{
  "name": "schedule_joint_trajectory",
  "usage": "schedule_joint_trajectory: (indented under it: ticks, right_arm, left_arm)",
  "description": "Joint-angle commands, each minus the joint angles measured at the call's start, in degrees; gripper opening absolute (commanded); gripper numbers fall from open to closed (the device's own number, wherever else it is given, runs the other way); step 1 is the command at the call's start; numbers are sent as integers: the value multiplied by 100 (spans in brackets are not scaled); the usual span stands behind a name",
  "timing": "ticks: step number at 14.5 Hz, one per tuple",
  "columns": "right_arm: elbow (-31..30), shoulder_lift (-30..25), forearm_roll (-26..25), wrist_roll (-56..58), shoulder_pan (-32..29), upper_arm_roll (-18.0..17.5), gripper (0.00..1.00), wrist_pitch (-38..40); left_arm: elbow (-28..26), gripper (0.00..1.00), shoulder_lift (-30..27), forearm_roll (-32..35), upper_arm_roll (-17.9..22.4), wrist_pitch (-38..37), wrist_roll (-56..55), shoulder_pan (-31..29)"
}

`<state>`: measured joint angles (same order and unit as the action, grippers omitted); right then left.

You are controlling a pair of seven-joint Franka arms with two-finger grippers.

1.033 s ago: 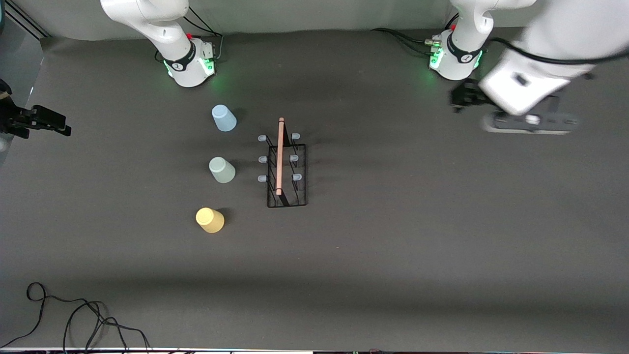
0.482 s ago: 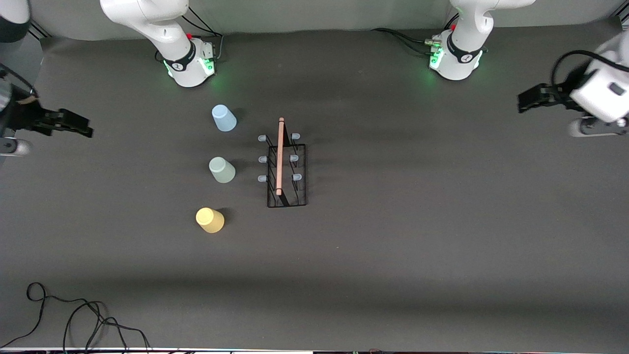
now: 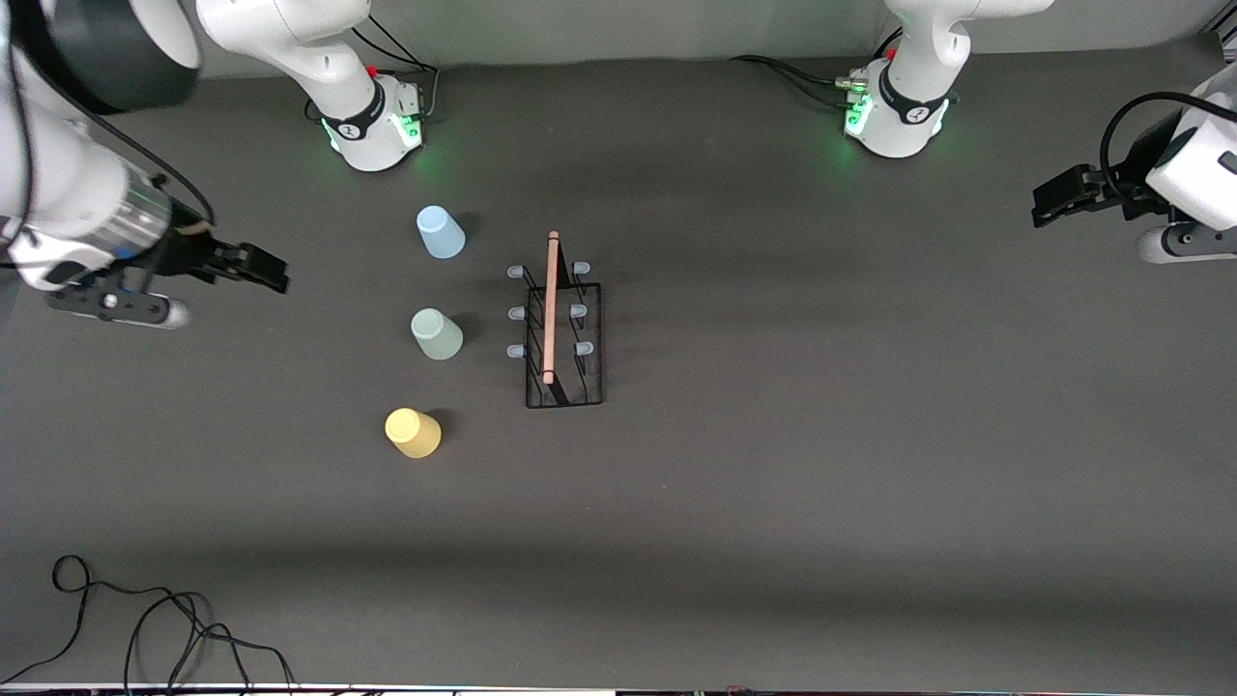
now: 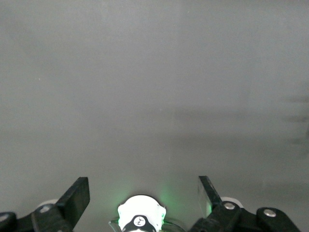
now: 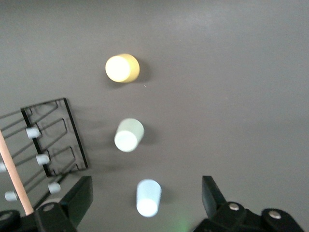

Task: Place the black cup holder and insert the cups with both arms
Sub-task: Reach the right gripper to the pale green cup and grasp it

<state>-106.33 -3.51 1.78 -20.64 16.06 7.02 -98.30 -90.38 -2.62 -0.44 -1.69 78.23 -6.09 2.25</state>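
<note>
Right pincer (image 3: 275,272) hangs open beside the cups (image 3: 437,334), likely about to pick one for the black cup holder (image 3: 563,333) standing mid-table; left pincer (image 3: 1049,198) waits open, well apart.

We are looking at a robotics lab: two white arms bolted at green-lit bases (image 3: 372,130) to a dark cloth-covered surface (image 3: 821,464), loose cables (image 3: 145,628) trailing.

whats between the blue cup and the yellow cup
The pale green cup stands between the light blue cup and the yellow cup, touching neither; the front and right wrist views both show it.
</note>
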Motion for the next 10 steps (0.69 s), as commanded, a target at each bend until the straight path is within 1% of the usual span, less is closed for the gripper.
schedule_joint_trajectory:
  ticks: [1,3,4,8,10]
  right_arm:
    - [-1387,-440,68,-693,432,36,100,-1292]
    - [-2082,-327,68,-1116,765,45,100,-2443]
    - [-2277,-161,68,-1144,819,45,99,-2831]
    - [-2682,446,77,-1170,908,36,98,-3702]
    - [-3181,640,77,-1188,908,36,98,-4535]
  left_arm:
    - [-182,100,-160,-53,213,166,336,83]
    - [-182,100,-151,-35,222,175,336,83]
    - [-190,100,-134,-35,222,183,327,83]
    - [-182,100,-116,9,213,236,275,92]
    - [-190,100,-107,18,213,236,283,92]
